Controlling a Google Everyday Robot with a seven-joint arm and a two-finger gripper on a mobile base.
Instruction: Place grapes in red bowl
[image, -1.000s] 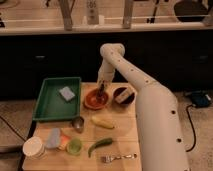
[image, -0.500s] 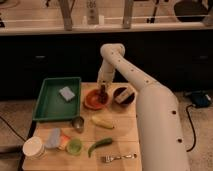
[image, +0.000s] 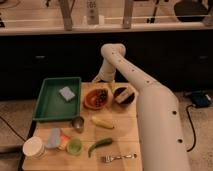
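The red bowl (image: 88, 101) sits on the wooden table, left of the dark bowl (image: 123, 95). A small dark bunch, the grapes (image: 101, 95), lies inside the red bowl towards its right side. My gripper (image: 102, 81) hangs at the end of the white arm, just above the far rim of the red bowl and close over the grapes. It does not touch them.
A green tray (image: 48, 107) with a grey-blue sponge (image: 66, 93) lies at the left. In front are a metal cup (image: 77, 123), a yellow piece (image: 102, 122), a green pepper (image: 100, 145), a fork (image: 119, 157), a green cup (image: 74, 146) and a white cup (image: 34, 147).
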